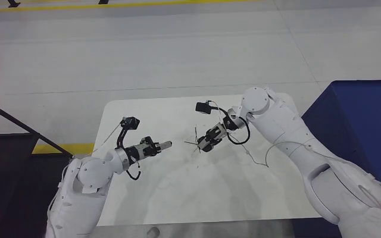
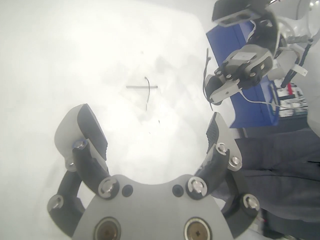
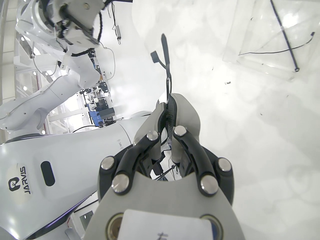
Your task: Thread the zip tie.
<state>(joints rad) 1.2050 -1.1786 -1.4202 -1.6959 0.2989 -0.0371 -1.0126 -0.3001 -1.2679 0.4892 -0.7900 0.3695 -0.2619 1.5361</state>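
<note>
My right gripper (image 3: 168, 99) is shut on a black zip tie (image 3: 165, 58). The tie's pointed tip and its square head both jut out beyond the fingertips. From above, that gripper (image 1: 204, 144) hovers over the middle of the white table (image 1: 238, 190) with the tie (image 1: 196, 132) standing up from it. My left gripper (image 2: 155, 128) is open with nothing between its fingers, and it sits a short way to the left (image 1: 166, 144), pointing at the right gripper (image 2: 212, 96) and the held tie (image 2: 206, 68).
Two more black zip ties (image 3: 285, 38) lie crossed in a clear flat tray (image 3: 246, 6) on the table beside the right gripper, and they also lie ahead of the left gripper (image 2: 146, 88). A blue cabinet (image 1: 351, 119) stands past the table's right edge.
</note>
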